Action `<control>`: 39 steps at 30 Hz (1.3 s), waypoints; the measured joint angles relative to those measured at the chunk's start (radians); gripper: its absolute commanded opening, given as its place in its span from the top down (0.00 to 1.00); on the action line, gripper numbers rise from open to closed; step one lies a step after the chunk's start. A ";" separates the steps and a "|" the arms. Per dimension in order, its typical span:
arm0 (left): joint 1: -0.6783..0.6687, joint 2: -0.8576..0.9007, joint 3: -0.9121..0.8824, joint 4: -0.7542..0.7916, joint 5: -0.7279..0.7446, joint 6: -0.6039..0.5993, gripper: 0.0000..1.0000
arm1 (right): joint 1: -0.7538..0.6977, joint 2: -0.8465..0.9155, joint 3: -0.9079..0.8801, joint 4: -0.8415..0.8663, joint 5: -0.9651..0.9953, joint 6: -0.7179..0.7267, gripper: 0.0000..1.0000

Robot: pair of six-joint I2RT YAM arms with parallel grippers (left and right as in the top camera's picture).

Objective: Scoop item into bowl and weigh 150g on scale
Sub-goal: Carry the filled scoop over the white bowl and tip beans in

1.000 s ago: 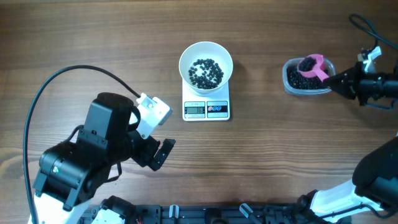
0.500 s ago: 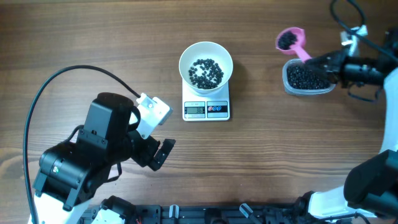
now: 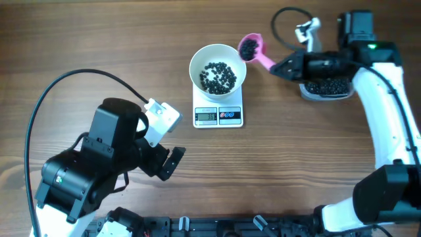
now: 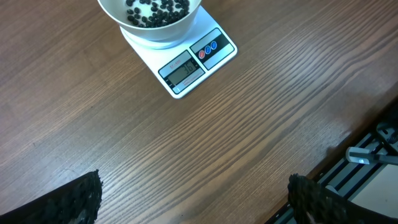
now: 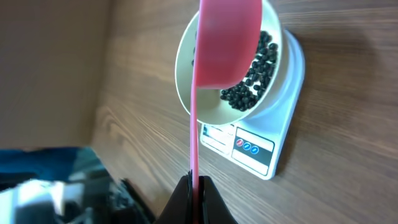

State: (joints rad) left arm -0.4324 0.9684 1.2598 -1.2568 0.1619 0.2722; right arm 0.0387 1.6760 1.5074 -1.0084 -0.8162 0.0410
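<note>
The white bowl [image 3: 218, 68] stands on the scale [image 3: 218, 115] and holds a shallow layer of black beads [image 3: 218, 76]. My right gripper [image 3: 279, 66] is shut on the handle of a pink scoop [image 3: 250, 47]. The scoop carries beads and hovers just off the bowl's upper right rim. In the right wrist view the scoop [image 5: 227, 43] hangs over the bowl [image 5: 186, 81], and the right gripper [image 5: 194, 186] pinches its thin handle. My left gripper [image 4: 193, 193] is open over bare table, in front of the scale [image 4: 186, 65].
A clear tub [image 3: 325, 87] of beads sits right of the scale, partly under my right arm. A black cable [image 3: 66, 82] arcs over the left of the table. A dark rail [image 3: 217, 227] runs along the front edge.
My right arm has lifted the loaded scoop out of the tub and carried it left to the bowl's rim. The left arm has not moved.
</note>
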 measured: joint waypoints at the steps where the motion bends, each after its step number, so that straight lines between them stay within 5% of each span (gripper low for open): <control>1: 0.000 0.000 0.000 0.000 0.000 0.000 0.00 | 0.023 0.000 0.000 0.008 0.024 0.000 0.95; 14: 0.000 0.000 0.000 0.000 0.000 0.000 0.00 | 0.274 0.000 0.000 0.111 0.538 -0.118 0.95; 39: 0.000 0.000 0.000 0.000 0.000 0.000 0.00 | 0.396 0.000 0.000 0.154 0.885 -0.299 0.95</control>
State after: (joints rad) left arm -0.4324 0.9684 1.2598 -1.2568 0.1619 0.2722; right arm 0.4343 1.6760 1.5074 -0.8543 0.0689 -0.2581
